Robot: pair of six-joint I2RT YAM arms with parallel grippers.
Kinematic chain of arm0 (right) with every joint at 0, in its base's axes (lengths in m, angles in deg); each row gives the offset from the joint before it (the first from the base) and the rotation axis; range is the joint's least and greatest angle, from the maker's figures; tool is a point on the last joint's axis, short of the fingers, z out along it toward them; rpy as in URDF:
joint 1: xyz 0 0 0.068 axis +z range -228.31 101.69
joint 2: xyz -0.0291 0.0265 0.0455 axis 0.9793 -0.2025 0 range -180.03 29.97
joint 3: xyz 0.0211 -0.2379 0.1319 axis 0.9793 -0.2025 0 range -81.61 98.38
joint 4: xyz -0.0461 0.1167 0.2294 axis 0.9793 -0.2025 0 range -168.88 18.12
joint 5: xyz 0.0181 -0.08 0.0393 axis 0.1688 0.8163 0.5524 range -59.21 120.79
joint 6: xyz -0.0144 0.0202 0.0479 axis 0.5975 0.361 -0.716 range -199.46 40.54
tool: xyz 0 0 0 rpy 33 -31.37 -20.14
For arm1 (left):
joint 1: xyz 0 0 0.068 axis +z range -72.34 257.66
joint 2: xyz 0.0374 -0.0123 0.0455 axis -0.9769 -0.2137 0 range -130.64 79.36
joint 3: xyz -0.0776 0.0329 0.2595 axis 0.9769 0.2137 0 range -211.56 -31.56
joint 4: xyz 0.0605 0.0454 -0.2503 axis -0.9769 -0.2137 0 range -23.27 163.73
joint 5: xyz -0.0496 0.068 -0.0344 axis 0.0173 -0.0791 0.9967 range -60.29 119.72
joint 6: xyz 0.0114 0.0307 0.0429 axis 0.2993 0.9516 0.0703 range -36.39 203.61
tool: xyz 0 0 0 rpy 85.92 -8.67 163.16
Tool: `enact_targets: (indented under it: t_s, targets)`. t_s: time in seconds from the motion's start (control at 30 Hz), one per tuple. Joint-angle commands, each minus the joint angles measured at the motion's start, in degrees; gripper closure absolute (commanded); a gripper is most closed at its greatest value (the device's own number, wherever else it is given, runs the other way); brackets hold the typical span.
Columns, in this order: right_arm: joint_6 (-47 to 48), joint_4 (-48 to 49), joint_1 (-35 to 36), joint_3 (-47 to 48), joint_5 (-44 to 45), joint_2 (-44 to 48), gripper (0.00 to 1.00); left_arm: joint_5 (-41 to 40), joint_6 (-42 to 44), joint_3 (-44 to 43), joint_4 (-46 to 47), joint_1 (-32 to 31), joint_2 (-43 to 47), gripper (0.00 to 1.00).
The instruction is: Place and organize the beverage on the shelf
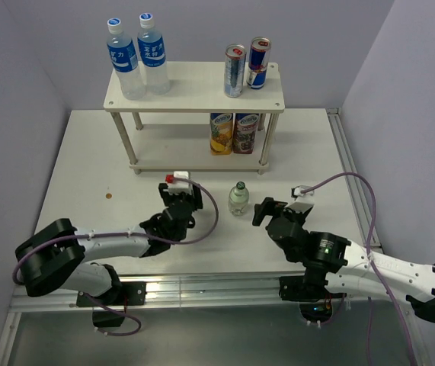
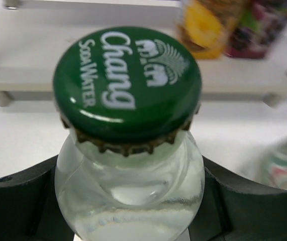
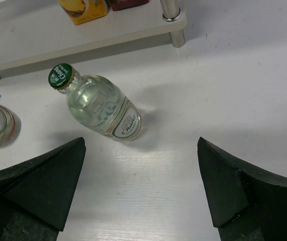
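The shelf stands at the back of the table. A clear Chang soda water bottle with a green cap sits upright between the jaws of my left gripper, which is shut on its shoulder. In the top view my left gripper hides this bottle. A second soda water bottle stands free on the table, just right of the left gripper and in front of the shelf. It also shows in the right wrist view. My right gripper is open and empty, right of that bottle.
Two blue-label water bottles stand on the shelf's top left and two cans on its top right. Two juice cartons stand on the lower board's right. The shelf's front right leg is near the free bottle.
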Motion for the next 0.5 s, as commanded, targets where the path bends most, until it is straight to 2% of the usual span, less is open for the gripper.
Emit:
enact_targets:
  t_s: [0.0,0.2,0.33,0.47]
  targets:
    - [0.09,2.10,0.34,-0.87,1.02,0.92,0.01,3.63,3.00,-2.15,3.10,8.10,3.35,1.00]
    - [0.35,2.36,0.34,-1.13,0.76,1.45,0.01,12.17,6.52,-9.34,4.24,22.96,-1.39,1.00]
    - [0.35,2.45,0.25,-1.31,0.85,1.97,0.01,15.95,8.63,-15.76,2.22,27.90,-4.64,1.00]
    - [0.35,2.45,0.25,-1.39,0.67,2.15,0.01,16.04,8.28,-22.35,-0.85,31.77,-8.41,1.00]
